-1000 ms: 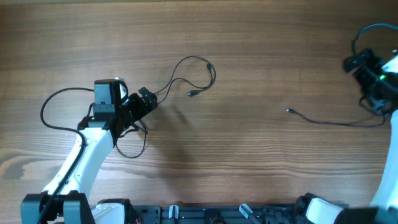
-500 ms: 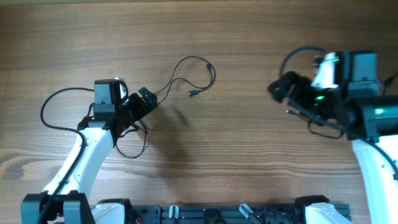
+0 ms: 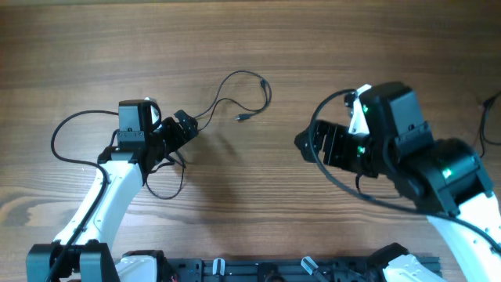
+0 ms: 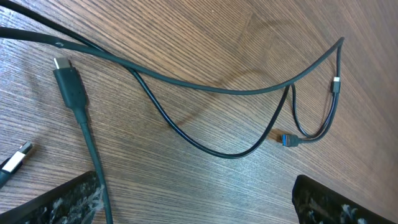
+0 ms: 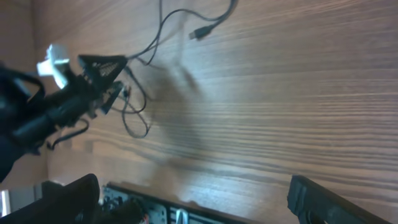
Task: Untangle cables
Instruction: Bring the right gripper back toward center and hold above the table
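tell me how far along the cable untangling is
Done: the cables lie in loose loops rather than a tight knot, with the plug ends free on the table. In hand: nothing, as the left jaws and right jaws both stand open and empty. Left: the strands cross each other in the left wrist view, so separating them remains.

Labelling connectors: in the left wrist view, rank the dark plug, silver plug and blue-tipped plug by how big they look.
1. dark plug
2. silver plug, partly cut off by the frame edge
3. blue-tipped plug
The first two lie nearer the camera, so their true sizes are unsure.
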`<control>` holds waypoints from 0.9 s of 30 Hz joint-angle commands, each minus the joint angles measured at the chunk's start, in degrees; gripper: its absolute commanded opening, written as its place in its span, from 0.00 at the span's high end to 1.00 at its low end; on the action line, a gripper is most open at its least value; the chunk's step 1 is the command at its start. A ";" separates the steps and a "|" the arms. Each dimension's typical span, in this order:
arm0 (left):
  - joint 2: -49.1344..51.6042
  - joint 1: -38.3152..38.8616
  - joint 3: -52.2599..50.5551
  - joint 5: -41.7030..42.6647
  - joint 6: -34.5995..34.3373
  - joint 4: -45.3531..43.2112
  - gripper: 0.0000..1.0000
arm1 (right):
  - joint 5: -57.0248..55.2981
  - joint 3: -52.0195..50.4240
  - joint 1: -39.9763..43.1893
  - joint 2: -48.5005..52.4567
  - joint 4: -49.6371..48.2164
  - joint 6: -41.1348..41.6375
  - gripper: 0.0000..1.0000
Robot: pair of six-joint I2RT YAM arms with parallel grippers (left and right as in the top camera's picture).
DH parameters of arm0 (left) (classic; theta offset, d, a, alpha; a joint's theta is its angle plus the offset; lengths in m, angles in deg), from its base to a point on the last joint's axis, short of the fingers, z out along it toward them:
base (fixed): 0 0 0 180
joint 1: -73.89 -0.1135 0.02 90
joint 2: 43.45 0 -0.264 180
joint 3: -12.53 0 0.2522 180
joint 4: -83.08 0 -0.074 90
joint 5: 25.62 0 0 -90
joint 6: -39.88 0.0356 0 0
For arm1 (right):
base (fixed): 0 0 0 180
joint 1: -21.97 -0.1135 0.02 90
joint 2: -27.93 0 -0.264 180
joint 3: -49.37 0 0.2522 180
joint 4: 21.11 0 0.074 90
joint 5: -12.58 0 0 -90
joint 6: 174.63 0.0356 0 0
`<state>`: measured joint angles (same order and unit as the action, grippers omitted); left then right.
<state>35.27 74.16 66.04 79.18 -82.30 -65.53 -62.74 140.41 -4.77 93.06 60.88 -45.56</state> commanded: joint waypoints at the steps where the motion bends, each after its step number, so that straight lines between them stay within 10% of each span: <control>1: 0.15 0.22 -0.13 -0.35 0.28 -0.09 0.00 | -1.75 -0.15 -3.61 -1.51 0.15 1.64 0.00; 27: 0.15 0.22 -0.13 -0.35 0.28 -0.09 0.00 | -5.18 -0.98 -9.09 -1.49 0.22 2.51 0.00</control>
<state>35.27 74.16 66.04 79.18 -82.30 -65.53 -65.95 140.41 -13.51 92.40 61.06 -43.84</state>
